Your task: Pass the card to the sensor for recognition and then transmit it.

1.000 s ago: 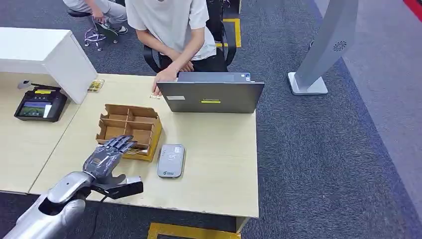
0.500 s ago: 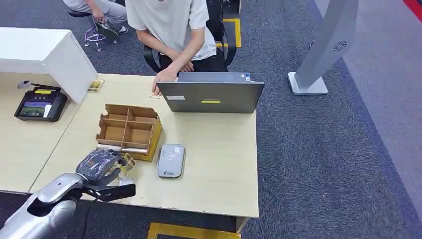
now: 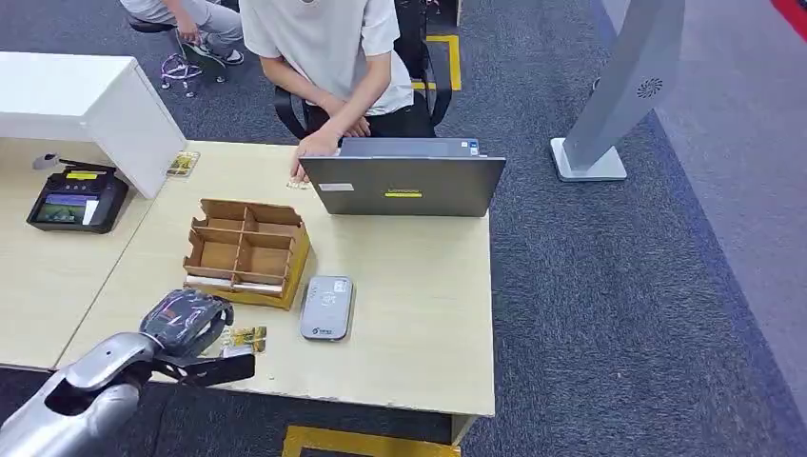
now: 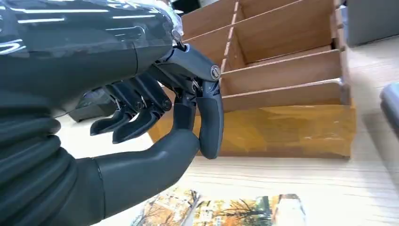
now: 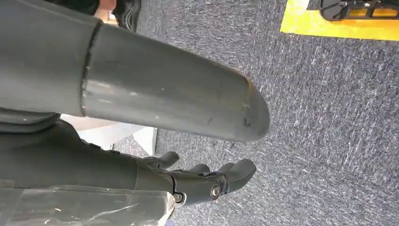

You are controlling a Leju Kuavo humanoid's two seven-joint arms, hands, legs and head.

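- The robot's left hand (image 3: pixel 186 322) sits at the near left edge of a pale wooden table (image 3: pixel 419 314), fingers curled inward.
- In the left wrist view, a card (image 4: pixel 226 213) printed with an autumn-tree picture shows just beside the thumb (image 4: pixel 141 174). Whether the hand pinches it or it lies flat on the table, I cannot tell.
- In the head view the card (image 3: pixel 246 337) pokes out to the right of the hand, near the table's front edge.
- The grey card reader (image 3: pixel 326 307), the sensor, lies just right of the card, apart from it.
- A compartmented cardboard box (image 3: pixel 246 249) stands just beyond the hand.
- The right hand (image 5: pixel 207 181) hangs over carpet, fingers open and extended, holding nothing.
- A person (image 3: pixel 328 57) sits on the far side behind a laptop (image 3: pixel 404 183).
- Risk: a thin flat card gives curled fingers little to catch; it may slip, or slide off the near edge.
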